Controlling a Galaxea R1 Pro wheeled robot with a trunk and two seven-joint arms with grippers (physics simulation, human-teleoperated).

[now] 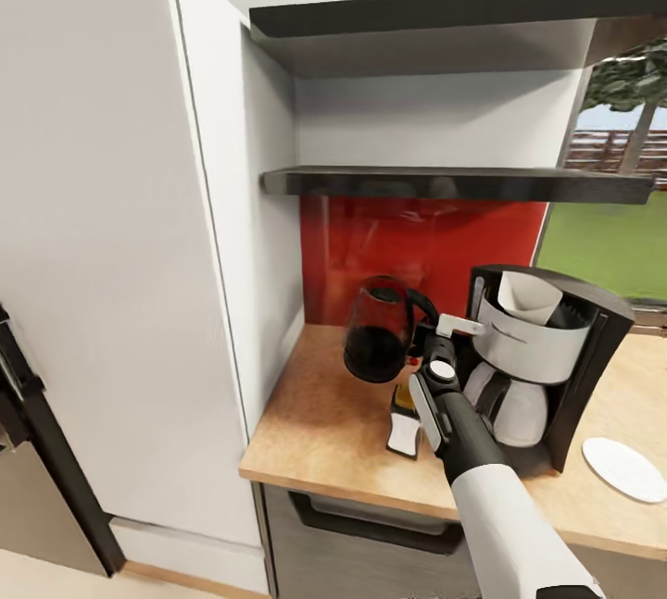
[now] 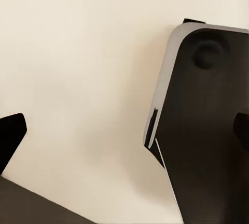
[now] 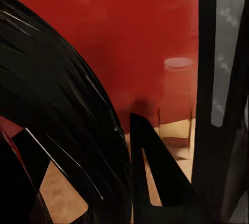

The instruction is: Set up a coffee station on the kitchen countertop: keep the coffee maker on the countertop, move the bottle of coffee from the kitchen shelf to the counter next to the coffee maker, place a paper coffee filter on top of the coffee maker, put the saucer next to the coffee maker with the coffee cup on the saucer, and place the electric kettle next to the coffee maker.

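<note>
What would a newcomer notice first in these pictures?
The dark red electric kettle, tilted and held above the kitchen countertop by the right gripper. Beside it stands the coffee maker with the paper coffee filter on top, and the saucer lies at the right.

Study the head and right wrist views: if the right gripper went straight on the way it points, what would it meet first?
Probably the electric kettle itself: the right gripper is already at its black handle. Beyond that stands the red backsplash. Depth is hard to judge.
</note>
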